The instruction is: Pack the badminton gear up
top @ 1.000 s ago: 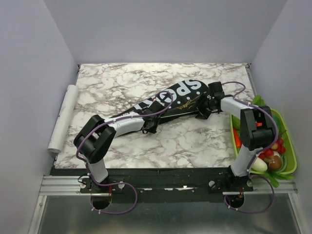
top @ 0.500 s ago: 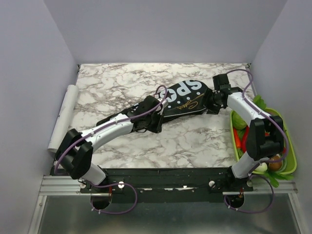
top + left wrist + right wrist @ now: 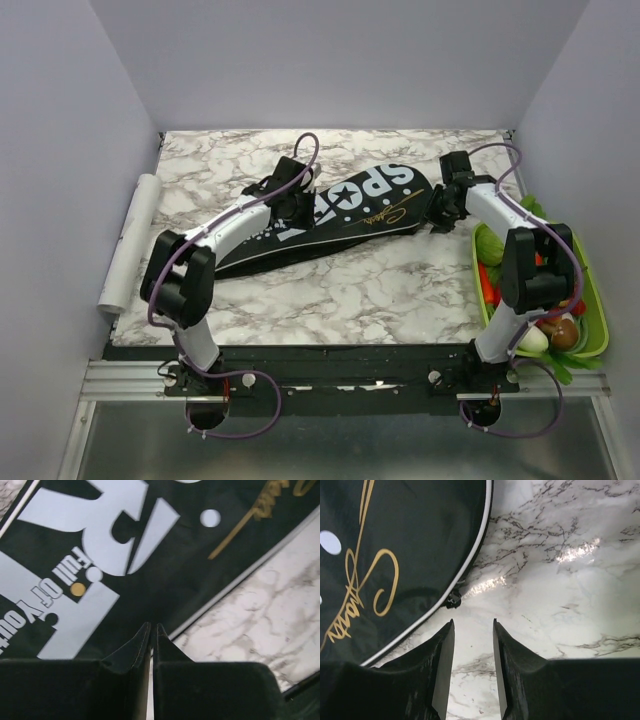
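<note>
The long black bag point(image 3: 365, 212) lettered SPORT lies slantwise across the marble table, wide end at the right. It also shows in the left wrist view point(image 3: 165, 565) and in the right wrist view point(image 3: 405, 535). No racket shows in any view. My left gripper point(image 3: 298, 207) is over the bag's middle, near its front edge, and its jaws point(image 3: 151, 626) are shut with nothing seen between them. My right gripper point(image 3: 438, 212) is open point(image 3: 473, 621) over bare marble, just off the bag's wide end. A small black zip pull point(image 3: 453, 600) lies right in front of its left fingertip.
A white roll point(image 3: 130, 240) lies along the table's left edge. A green basket point(image 3: 596, 300) of vegetables stands at the right edge, beside the right arm. The back and side walls stand close around the table.
My left arm has swung from the bag's near side to over its middle. The bag's narrow end has shifted towards the front. My right gripper has drawn back a little.
</note>
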